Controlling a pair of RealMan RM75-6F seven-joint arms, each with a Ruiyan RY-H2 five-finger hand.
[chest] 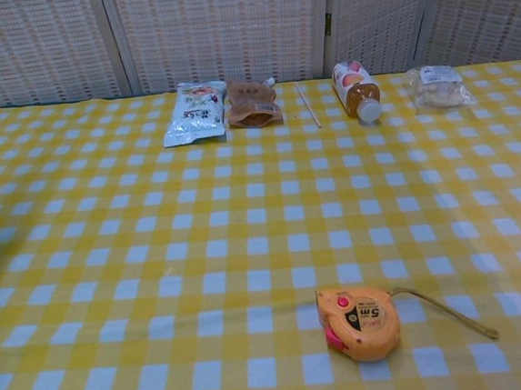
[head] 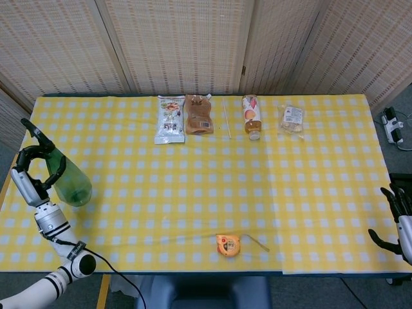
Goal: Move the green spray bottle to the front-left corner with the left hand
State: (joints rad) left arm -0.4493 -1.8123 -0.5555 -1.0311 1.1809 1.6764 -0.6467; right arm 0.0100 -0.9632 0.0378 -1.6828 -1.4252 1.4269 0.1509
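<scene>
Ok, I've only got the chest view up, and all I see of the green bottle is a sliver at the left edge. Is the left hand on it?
Observer: Yes. In the head view the left hand holds the green spray bottle near the table's left edge.
Operator: Is the bottle upright or tipped?
Observer: Roughly upright, black nozzle up top, pointing up and left.
Operator: And the right hand?
Observer: The right hand is off the table's right edge with fingers apart, holding nothing.
Operator: Anything near the bottle?
Observer: No, the nearest item, the white snack packet, sits well to its right by the back edge.
</scene>
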